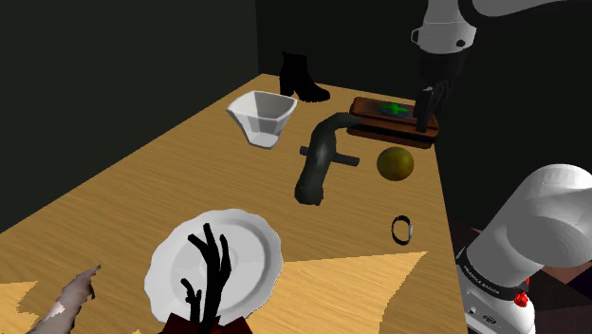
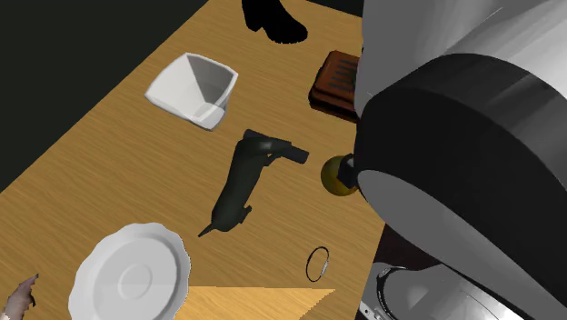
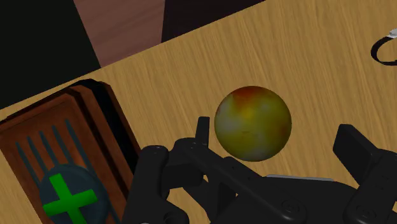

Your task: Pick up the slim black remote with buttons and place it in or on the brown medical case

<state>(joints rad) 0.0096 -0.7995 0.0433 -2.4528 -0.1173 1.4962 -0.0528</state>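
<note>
now the gripper (image 1: 427, 118) hangs close to the closed brown green-cross case (image 1: 366, 109).

1 plate (image 2: 132, 273), 1 bowl (image 1: 263, 116), 1 boot (image 1: 302, 78), 1 case (image 2: 334, 82).

Brown case (image 2: 336, 84) partly behind the arm (image 2: 454, 136) — white plate (image 2: 132, 277) well apart.

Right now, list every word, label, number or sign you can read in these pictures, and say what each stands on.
Green cross, a sign without letters: on a dark round patch on the lid of the brown case.
Dark label on the lower part of the white arm: too small to read.
No other word, brand or number can be read.
</note>
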